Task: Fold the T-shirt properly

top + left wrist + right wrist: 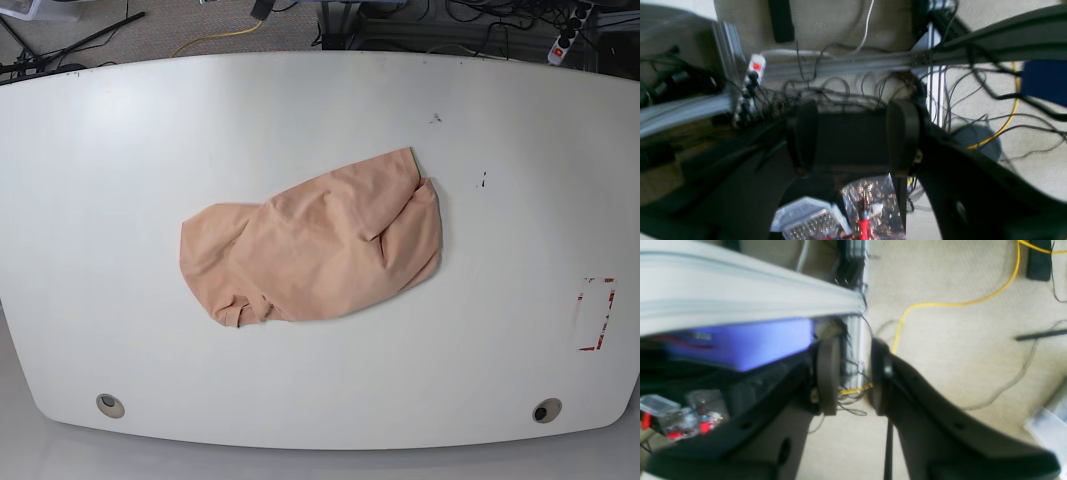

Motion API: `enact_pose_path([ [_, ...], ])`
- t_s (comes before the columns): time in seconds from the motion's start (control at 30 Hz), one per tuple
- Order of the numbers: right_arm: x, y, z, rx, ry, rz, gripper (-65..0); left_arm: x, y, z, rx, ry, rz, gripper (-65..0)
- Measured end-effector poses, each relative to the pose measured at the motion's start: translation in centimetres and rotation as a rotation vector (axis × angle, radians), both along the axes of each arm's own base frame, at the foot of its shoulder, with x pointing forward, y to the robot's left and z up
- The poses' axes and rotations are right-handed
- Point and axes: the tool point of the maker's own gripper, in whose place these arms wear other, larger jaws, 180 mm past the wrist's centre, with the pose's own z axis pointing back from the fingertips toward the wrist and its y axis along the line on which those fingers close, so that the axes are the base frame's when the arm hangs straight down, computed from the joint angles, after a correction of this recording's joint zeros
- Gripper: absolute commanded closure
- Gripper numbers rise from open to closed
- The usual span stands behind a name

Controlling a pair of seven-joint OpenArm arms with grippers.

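The bench (pixel 100 150) carries one item: the T-shirt (pixel 320 245), a crumpled heap near centre, well clear of every edge, no sleeve or hem laid out. Folding appears not yet begun; it needs spreading flat first. Neither arm shows over the bench. The left gripper (pixel 855 140) is part open and empty; the right gripper (pixel 853 373) likewise parted, both looking at floor cables (pixel 940 305).

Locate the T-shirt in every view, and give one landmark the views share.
Left wrist: not in it; only floor, cables and frame rails.
Right wrist: not in it; carpet and the table's edge.
Base: the T-shirt lies crumpled at the middle of the white table.
Shared landmark: the yellow cable on the carpet, in all three.
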Motion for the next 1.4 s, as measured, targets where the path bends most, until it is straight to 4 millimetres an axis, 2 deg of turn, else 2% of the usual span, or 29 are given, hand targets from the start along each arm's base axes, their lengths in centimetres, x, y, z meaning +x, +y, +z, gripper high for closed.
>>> enact_pose_path([
  [0.1,-0.5,0.0,1.6,0.002,-0.009,-0.006,-15.2,0.7,-0.3,2.1,0.002,-0.037,-0.021,-30.7],
  [0.3,0.5,0.4,5.6,0.024,-0.081,-0.033,-15.2,1.9,-0.9,5.8,0.005,-0.098,-0.056,-30.7],
  [0.4,2.1,0.5,8.0,0.035,-0.148,-0.035,-15.2,3.2,-1.3,7.8,0.002,-0.149,-0.071,-30.7],
  [0.5,3.3,-0.4,9.7,0.006,-0.192,-0.04,-15.2,4.5,-1.6,9.9,-0.024,-0.203,-0.041,-30.7],
  [0.57,4.8,-1.1,11.4,-0.019,-0.255,-0.052,-15.2,5.7,-1.7,11.4,-0.042,-0.254,-0.019,-30.7],
  [0.63,5.5,-1.8,12.4,-0.045,-0.278,-0.059,-15.2,6.7,-0.9,12.7,-0.038,-0.29,0.007,-30.8],
  [0.77,7.5,-1.9,14.2,-0.045,-0.35,-0.052,-15.2,8.6,0.6,14.5,-0.007,-0.361,0.036,-31.0],
  [0.87,9.1,-1.9,14.4,-0.045,-0.39,-0.047,-15.2,9.3,1.0,14.8,-0.001,-0.382,0.035,-31.1],
  [1.03,13.6,-2.8,15.3,-0.069,-0.514,-0.06,-15.7,11.7,1.2,15.1,0.005,-0.45,0.041,-31.3],
  [1.2,17.0,-2.4,15.1,-0.069,-0.539,-0.035,-16.0,13.0,1.0,15.1,-0.001,-0.483,0.042,-32.9],
  [1.37,21.7,-2.7,16.0,-0.09,-0.612,-0.019,-16.0,14.5,0.9,15.4,-0.001,-0.531,0.045,-51.7],
  [1.4,22.6,-2.8,16.1,-0.094,-0.61,-0.005,-16.0,14.6,0.9,15.4,-0.003,-0.532,0.047,-52.8],
])
